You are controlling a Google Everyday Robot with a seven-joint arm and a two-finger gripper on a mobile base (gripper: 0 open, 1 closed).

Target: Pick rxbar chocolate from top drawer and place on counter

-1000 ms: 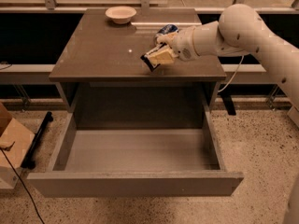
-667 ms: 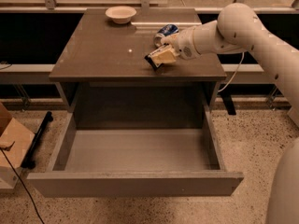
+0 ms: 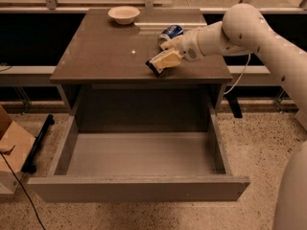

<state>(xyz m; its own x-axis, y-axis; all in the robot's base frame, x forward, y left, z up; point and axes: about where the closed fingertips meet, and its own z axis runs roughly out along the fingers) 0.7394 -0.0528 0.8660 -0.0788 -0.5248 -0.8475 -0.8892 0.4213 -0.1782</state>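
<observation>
Near the front edge of the counter (image 3: pixel 96 56), right of middle, the gripper (image 3: pixel 163 61) is letting go of the rxbar chocolate (image 3: pixel 153 67). The bar looks light, flat and slick-wrapped, best pinched across its narrow width.

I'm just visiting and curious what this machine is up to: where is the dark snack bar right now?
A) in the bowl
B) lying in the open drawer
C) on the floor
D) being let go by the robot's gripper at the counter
D: the gripper at the end of the arm is letting go of the snack bar at the front right of the counter, while the open drawer shows nothing inside.
</observation>
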